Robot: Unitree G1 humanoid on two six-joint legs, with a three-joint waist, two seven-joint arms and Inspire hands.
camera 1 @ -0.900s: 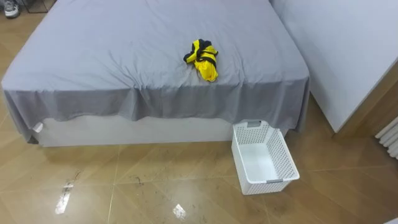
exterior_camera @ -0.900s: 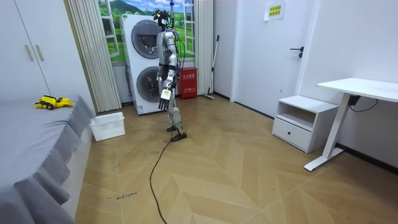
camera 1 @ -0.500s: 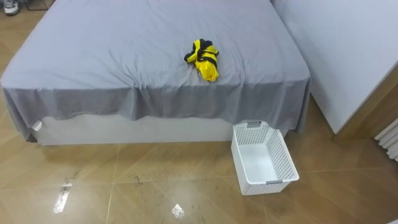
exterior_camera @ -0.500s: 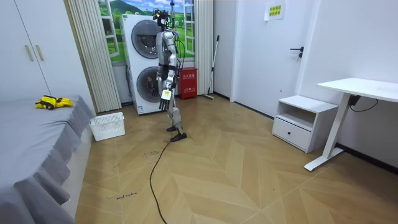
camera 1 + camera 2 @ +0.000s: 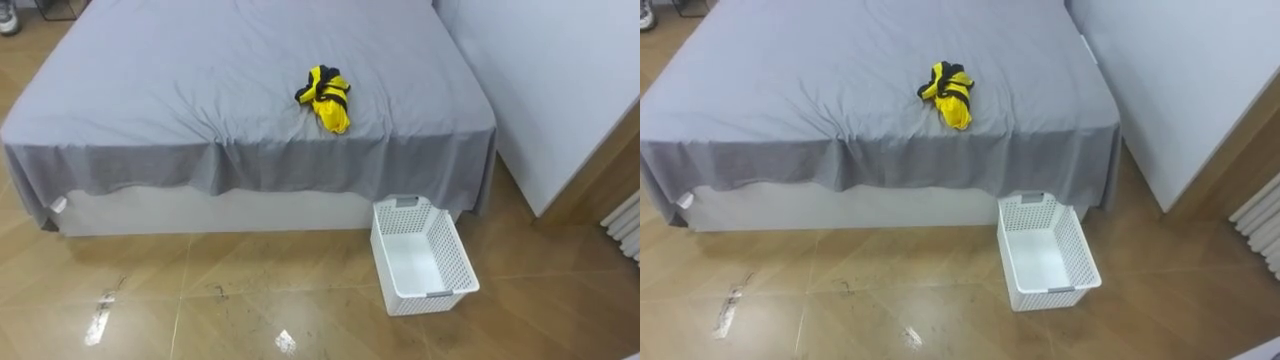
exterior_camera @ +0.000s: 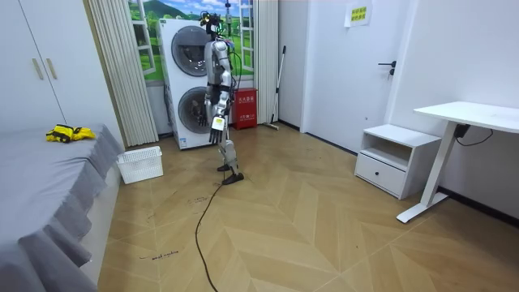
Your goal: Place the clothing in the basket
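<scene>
nothing done yet: clothes lie bunched on the bed, basket empty on the floor beside it, we stand well off by the washers, left hand hanging, can't tell its fingers, so walk, grab and drop all remain

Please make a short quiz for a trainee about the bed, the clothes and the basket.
1. True or false: the yellow and black clothes already lie in the white basket.
2. Where does the basket stand relative to the bed? A: on it. B: on the floor beside it. C: under it.
3. Fill in: the basket is ____.
Key: 1 false; 2 B; 3 empty.
</scene>
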